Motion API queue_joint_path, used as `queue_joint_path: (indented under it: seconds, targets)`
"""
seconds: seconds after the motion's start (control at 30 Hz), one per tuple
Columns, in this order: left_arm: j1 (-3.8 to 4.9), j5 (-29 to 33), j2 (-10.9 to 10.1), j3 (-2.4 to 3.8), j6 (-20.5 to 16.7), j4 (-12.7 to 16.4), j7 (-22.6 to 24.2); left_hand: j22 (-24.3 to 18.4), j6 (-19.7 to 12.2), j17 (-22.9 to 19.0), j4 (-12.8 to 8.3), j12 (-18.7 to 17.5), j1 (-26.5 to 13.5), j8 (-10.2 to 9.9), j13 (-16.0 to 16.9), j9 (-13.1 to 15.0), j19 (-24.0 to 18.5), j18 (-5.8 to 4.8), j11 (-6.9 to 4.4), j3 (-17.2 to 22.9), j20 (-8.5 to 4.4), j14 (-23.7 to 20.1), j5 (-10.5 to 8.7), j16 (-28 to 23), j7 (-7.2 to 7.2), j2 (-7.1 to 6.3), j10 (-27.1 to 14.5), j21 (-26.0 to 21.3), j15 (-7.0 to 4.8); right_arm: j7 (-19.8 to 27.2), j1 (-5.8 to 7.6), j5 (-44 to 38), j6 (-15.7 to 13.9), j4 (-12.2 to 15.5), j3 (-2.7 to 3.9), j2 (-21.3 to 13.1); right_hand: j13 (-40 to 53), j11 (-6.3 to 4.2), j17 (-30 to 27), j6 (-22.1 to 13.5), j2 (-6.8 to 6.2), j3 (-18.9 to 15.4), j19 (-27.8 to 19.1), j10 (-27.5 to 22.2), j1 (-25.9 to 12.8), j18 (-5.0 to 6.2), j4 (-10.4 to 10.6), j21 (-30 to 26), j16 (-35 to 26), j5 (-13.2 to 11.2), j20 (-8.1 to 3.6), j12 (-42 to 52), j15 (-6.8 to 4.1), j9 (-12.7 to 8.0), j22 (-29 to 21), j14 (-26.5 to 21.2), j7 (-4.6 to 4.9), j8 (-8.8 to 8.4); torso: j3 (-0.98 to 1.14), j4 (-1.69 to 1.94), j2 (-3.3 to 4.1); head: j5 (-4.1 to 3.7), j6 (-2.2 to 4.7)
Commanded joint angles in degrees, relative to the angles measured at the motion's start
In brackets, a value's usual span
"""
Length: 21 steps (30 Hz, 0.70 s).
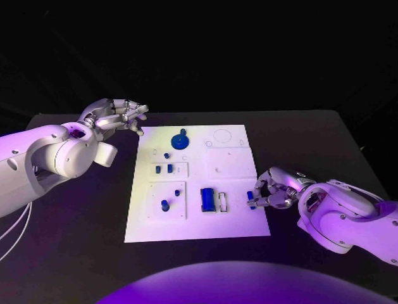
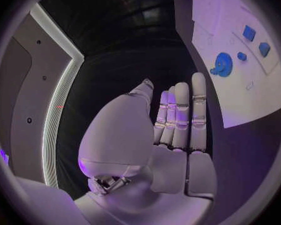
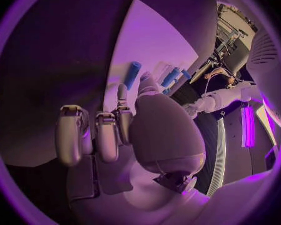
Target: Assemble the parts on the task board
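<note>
The white task board (image 1: 199, 218) lies in the middle of the table. On it are a round blue part (image 1: 180, 139), several small blue pegs such as one at the near left (image 1: 165, 204), and a blue block (image 1: 207, 199). My right hand (image 1: 273, 190) is at the board's right edge and reaches for a small blue peg (image 1: 250, 197); the right wrist view shows this blue peg (image 3: 133, 75) just past the fingertips (image 3: 122, 92). My left hand (image 1: 116, 117) hovers off the board's far left corner, fingers apart and holding nothing. The left wrist view shows its left hand (image 2: 178, 130) with straight fingers, and the round blue part (image 2: 223, 64) on the board (image 2: 240, 105).
A pale upright piece (image 1: 223, 201) stands beside the blue block. Empty recesses and a ring outline (image 1: 223, 135) mark the board's far right. Black table (image 1: 80, 253) surrounds the board on all sides.
</note>
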Motion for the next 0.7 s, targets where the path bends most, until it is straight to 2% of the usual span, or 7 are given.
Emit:
queue_joint_path:
  seconds: [0.03,0.43,0.53,0.57,0.63,0.7]
  targets:
    - [0.03,0.0,0.0,0.03,1.0,0.2,0.5,-0.1,-0.5,-0.1,0.0,-0.1,-0.3,-0.1,-0.1,-0.1,0.4,0.81,0.24,0.2,0.09,0.1,-0.04,-0.4,0.61,-0.21,-0.1,-0.4,0.35,-1.9,-0.20,-3.0,2.0,-0.3,-0.02,0.3,5.1,-0.01,9.4,0.4,0.18,-0.3,2.9,-0.2,0.2,-0.56,-0.1,-0.1,-0.2,0.3,-0.05,-0.3,0.07,-0.1,12.4,4.7,-0.08,-0.35,0.01,-0.07,-0.03,0.07,-0.07]
    - [0.03,0.0,0.0,0.03,1.1,0.1,0.4,-0.1,-0.5,-0.1,0.0,-0.1,-0.3,-0.1,-0.1,-0.1,0.4,0.81,0.24,0.2,0.09,0.1,-0.04,-0.4,0.61,-0.21,-0.1,-0.4,0.35,-3.0,-1.33,-6.0,4.1,-1.4,-0.02,2.2,5.1,-0.20,9.4,0.9,0.42,-0.2,2.9,-0.1,0.7,-0.57,-0.2,0.0,-0.2,0.1,-0.12,-0.3,-0.06,0.0,12.4,4.7,-0.32,-0.22,0.09,-0.07,0.03,0.19,-0.07]
    - [0.03,0.0,0.0,0.03,1.1,0.2,0.4,-0.2,-0.6,-0.1,0.0,0.0,-0.5,0.0,-0.2,-0.1,0.5,0.81,0.28,0.5,0.11,0.1,-0.05,-0.4,0.65,-0.34,-0.1,-0.5,0.38,-3.1,-1.54,-6.5,4.7,-1.7,-0.02,2.6,5.1,-0.38,9.4,1.0,0.70,0.3,3.0,-0.1,2.7,-0.58,-0.5,0.0,-0.2,-0.5,-0.28,-0.4,-0.25,0.0,12.4,4.8,-0.49,-0.42,0.09,-0.02,0.03,0.19,-0.07]
    - [0.03,0.0,0.0,0.03,1.1,0.2,0.4,-0.2,-0.6,-0.1,0.0,0.0,-0.5,0.0,-0.2,-0.1,0.5,0.81,0.28,0.5,0.11,0.1,-0.05,-0.4,0.65,-0.34,-0.1,-0.5,0.38,-3.2,-1.59,-6.6,4.7,-1.7,-0.02,2.7,5.0,-0.52,9.4,1.2,0.79,3.5,2.9,-0.1,5.0,-0.58,-0.2,-0.1,-0.2,-6.4,-0.49,-0.5,-0.42,-0.1,12.4,4.8,-0.60,-0.77,0.09,-0.01,0.03,0.18,-0.07]
    - [0.03,0.0,-0.1,0.03,1.1,0.2,0.3,-0.2,-0.6,-0.1,0.0,0.0,-0.5,0.0,-0.2,-0.1,0.5,0.81,0.28,0.5,0.11,0.1,-0.05,-0.4,0.65,-0.34,-0.1,-0.5,0.38,-3.2,-1.66,-6.8,4.8,-1.8,-0.02,2.8,5.0,-0.54,9.4,1.5,0.21,6.2,3.0,-0.1,5.7,-0.58,0.0,-0.1,-0.3,-6.1,-0.54,-0.6,-0.39,-0.3,12.4,4.8,-0.62,-1.17,0.08,-0.05,0.01,0.21,-0.07]
    - [0.03,0.0,-0.1,0.03,1.1,0.2,0.3,-0.2,-0.6,-0.1,0.0,0.0,-0.5,0.0,-0.2,-0.1,0.5,0.81,0.28,0.5,0.11,0.1,-0.05,-0.4,0.65,-0.34,-0.1,-0.5,0.38,-3.3,-1.71,-6.9,4.5,-1.8,-0.02,2.9,5.1,-0.73,9.5,1.7,0.15,9.3,3.0,-0.1,7.3,-0.60,-0.2,0.0,-0.2,-3.9,-0.64,-0.6,-0.58,-0.6,12.4,4.8,-0.83,-1.70,0.07,-0.08,0.01,0.18,-0.07]
